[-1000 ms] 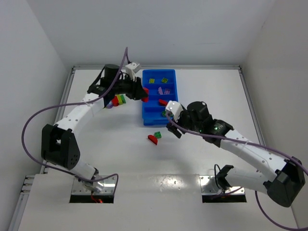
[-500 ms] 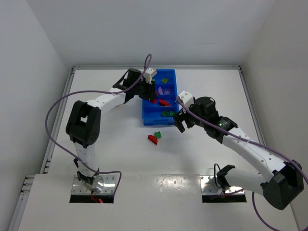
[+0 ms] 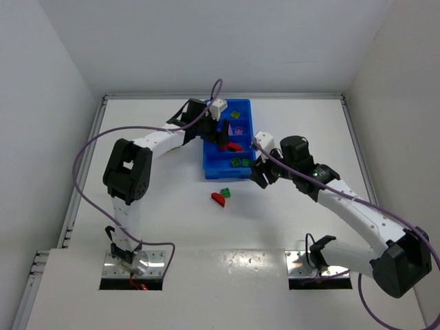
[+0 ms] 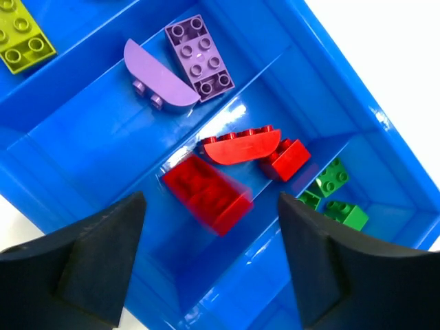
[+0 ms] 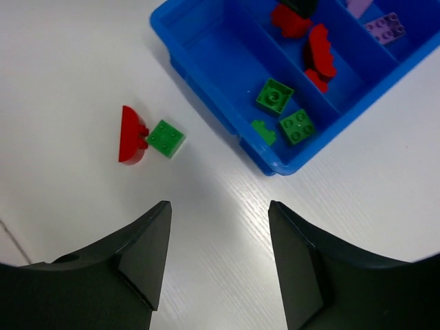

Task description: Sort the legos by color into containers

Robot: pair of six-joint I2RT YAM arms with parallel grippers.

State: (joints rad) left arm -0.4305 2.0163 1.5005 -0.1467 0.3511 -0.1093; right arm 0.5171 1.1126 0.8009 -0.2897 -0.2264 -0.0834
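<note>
- Since a second ago the left gripper point(image 3: 221, 133) has swung from beside the blue tray point(image 3: 225, 176) to above it, and the red brick point(image 4: 206, 194) seen at its tip then now shows blurred in the tray, free of the fingers
- That red brick is in the third compartment from the far end, just beside a red half-round piece point(image 4: 240, 146) and a small red brick point(image 4: 285, 158)
- Next compartment farther: two purple legos point(image 4: 199, 56); beyond that, a yellow-green brick point(image 4: 24, 42)
- Nearest compartment: green legos point(image 5: 275, 96), three of them
- Left gripper hangs over the red compartment, jaws wide apart, holding nothing
- Out on the bench point(image 5: 82, 69), near the tray's near end, a loose red half-round point(image 5: 129, 135) lies touching a loose green brick point(image 5: 166, 138)
- Right gripper point(image 5: 218, 206) hovers over the bench by the tray's near right corner, jaws apart and empty, well above both loose pieces
</note>
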